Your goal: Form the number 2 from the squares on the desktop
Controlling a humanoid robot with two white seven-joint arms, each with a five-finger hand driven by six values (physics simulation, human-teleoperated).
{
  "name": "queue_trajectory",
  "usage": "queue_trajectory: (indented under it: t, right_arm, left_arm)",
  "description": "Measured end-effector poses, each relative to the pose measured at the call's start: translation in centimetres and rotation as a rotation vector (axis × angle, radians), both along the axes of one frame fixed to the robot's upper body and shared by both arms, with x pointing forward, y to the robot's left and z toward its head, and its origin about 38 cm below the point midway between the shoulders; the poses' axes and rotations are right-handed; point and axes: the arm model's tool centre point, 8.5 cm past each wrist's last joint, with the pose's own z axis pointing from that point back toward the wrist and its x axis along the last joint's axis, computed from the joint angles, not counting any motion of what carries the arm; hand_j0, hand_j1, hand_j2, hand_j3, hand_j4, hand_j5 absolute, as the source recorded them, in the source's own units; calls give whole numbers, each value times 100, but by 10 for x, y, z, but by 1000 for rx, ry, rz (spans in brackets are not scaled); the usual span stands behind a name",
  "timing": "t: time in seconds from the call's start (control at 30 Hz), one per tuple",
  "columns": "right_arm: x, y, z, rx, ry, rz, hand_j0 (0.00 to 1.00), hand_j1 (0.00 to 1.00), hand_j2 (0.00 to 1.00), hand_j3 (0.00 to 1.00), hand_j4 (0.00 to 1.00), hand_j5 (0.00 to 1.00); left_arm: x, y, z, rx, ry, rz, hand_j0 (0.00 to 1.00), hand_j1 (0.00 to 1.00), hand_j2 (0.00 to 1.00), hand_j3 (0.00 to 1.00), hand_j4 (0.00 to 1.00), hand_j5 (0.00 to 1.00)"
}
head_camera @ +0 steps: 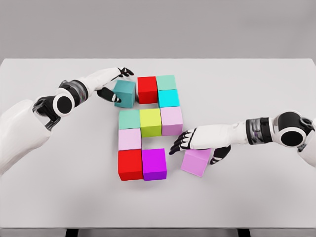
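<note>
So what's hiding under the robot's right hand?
A light purple cube sits under the right hand, fingers draped over its top. Its front and side faces show; only the back of its top is covered. The cube rests on the white table.

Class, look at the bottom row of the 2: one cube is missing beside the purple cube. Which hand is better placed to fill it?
The right hand: it already grips the lilac cube, just right of the purple cube. The left hand holds the teal cube at the top.
</note>
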Motion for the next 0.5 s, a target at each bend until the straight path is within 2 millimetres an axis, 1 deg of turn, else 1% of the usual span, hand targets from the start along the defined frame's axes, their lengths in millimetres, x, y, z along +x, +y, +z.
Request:
queue_trajectory:
  t: [0.2,0.23,0.3,0.47,0.5]
  right_arm:
    - [-2,0,4,-32,-34,34,100,100,100,100,100,100]
    - [-3,0,4,-40,-41,44,100,100,100,100,100,100]
    - [-5,1,5,-49,-52,58,100,100,100,100,100,100]
    - [-6,-1,9,-74,-82,81,100,100,100,100,100,100]
    - [-4,-2,13,-78,-94,82,100,100,100,100,100,100]
  left_arm:
    - [0,0,-2,-3,-18,10,91,91,91,91,91,91]
    - [-1,1,-2,-4,-20,11,92,92,92,92,92,92]
    - [-1,0,-2,-7,-24,13,100,100,100,100,100,100]
    - [-1,-1,0,-18,-32,9,100,100,100,100,100,100]
    - [-1,-2,0,-20,-32,8,100,100,100,100,100,100]
